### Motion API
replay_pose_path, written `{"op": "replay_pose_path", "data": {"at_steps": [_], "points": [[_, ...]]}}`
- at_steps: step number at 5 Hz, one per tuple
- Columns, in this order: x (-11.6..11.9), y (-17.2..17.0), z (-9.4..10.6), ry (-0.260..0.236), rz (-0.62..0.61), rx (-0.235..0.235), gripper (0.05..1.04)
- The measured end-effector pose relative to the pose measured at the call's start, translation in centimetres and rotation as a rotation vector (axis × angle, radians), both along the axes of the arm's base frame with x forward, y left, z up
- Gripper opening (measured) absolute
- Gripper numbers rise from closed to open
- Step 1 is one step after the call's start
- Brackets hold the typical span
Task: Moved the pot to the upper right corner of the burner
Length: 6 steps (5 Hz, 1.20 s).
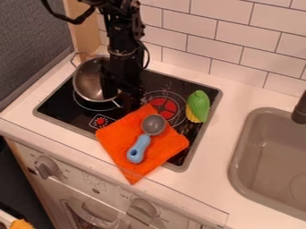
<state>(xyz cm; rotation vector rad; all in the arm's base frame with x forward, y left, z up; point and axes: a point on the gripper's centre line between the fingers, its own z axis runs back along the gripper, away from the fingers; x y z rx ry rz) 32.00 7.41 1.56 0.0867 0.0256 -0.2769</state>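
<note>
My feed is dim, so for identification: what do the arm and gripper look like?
The arm is black, with chunky stacked segments. A thick black cable loops out upper left, a thinner one lower right. The gripper is black too.

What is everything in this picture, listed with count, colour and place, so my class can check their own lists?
pot: one, silver, upper left of cooktop
cooktop: one, black, set in counter
cloth: one, orange, over cooktop's front edge
ladle: one, blue handle, grey bowl, on cloth
toy corn: one, green and yellow, cooktop's right
counter: one, white, around cooktop
sink: one, grey-brown, right
knobs: two, grey, oven front
tiled wall: one, white, behind
robot arm: one, black, top
gripper: one, black, by pot
</note>
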Motion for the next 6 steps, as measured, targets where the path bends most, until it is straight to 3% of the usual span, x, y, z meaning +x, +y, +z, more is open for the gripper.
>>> {"op": "replay_pose_path", "data": {"at_steps": [2, 3, 5, 6], "points": [[-0.1, 0.8, 1.2, -0.027, 0.022, -0.022, 0.644], [0.1, 1.7, 4.0, -0.108, 0.068, -0.048, 0.57], [3.2, 0.2, 8.1, -0.261, 0.045, -0.134, 0.569], [5.8, -3.6, 7.0, -0.244, -0.033, -0.171, 0.569]]}}
